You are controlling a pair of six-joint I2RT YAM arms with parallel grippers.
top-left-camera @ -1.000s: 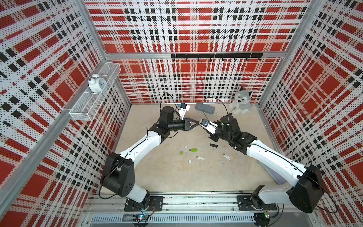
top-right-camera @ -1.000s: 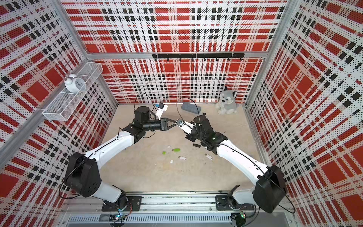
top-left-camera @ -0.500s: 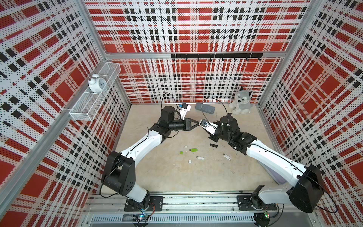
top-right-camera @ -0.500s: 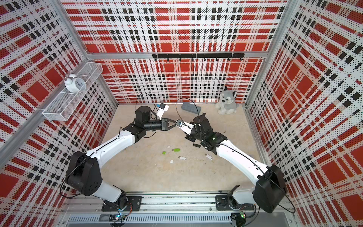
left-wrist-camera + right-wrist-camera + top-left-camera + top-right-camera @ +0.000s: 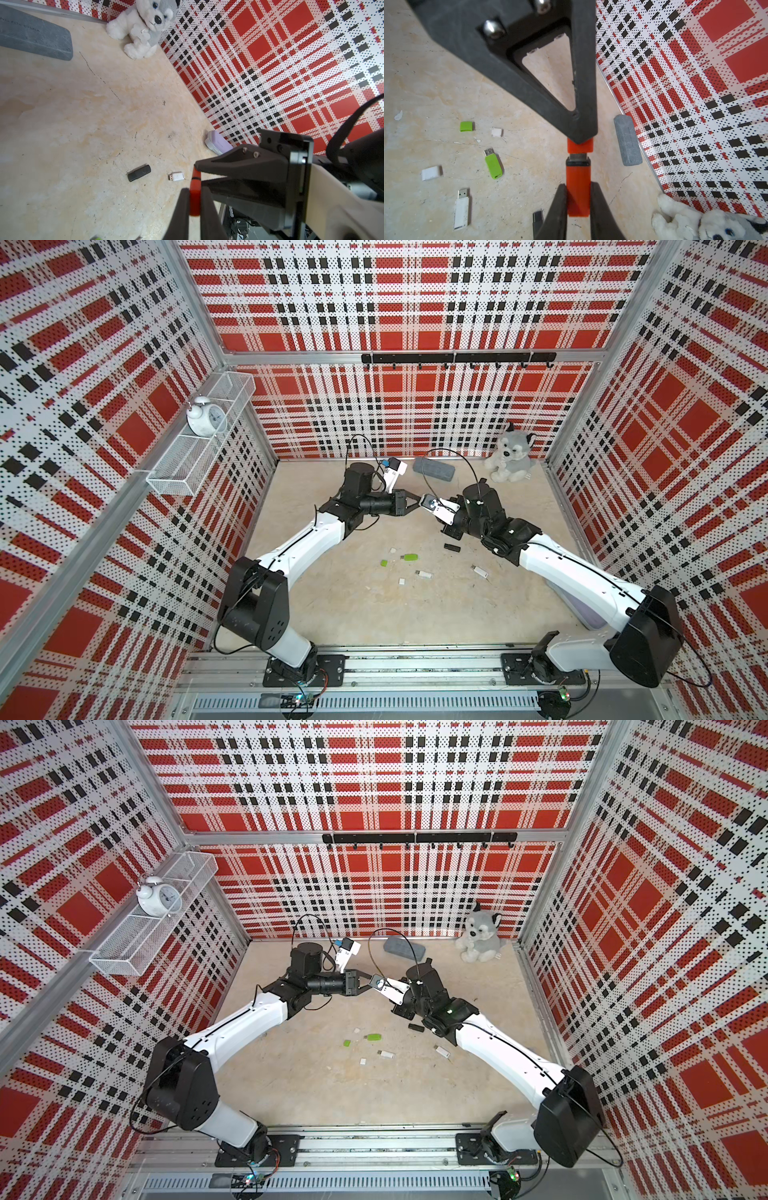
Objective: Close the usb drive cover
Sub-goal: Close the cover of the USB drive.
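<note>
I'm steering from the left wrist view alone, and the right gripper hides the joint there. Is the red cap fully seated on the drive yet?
Observer: Not yet. In the right wrist view the red cap sits over the plug's tip, but a band of metal plug shows between it and the red usb drive.
Operator: Is the drive itself held?
Observer: Yes. The right gripper is shut on the drive's body, one finger on each side.
Operator: Are the two parts in line?
Observer: They look so. Cap, plug and body run along one straight line in that view.
</note>
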